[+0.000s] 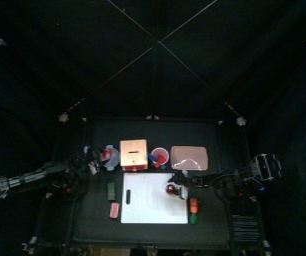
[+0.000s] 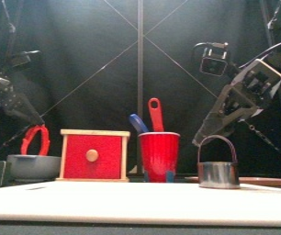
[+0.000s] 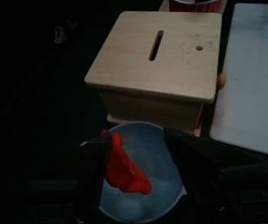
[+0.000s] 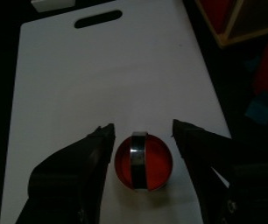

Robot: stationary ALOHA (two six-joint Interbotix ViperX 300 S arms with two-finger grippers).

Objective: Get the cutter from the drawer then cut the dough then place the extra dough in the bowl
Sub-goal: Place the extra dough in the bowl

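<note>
Two arms at work: white cutting board [image 1: 149, 200] at the table front, wooden box [image 2: 94, 154] behind its left part, blue-grey bowl [image 2: 30, 167] just left of the box. On the board's back right the right gripper [image 4: 144, 129] is open, jaws either side of the cutter [image 4: 143, 162], red dough disc [image 4: 160, 166] inside it. Over the bowl, left gripper [image 2: 28, 117] with the red dough ring [image 3: 127, 171] upright above the rim; can't tell if it's clamped on it
</note>
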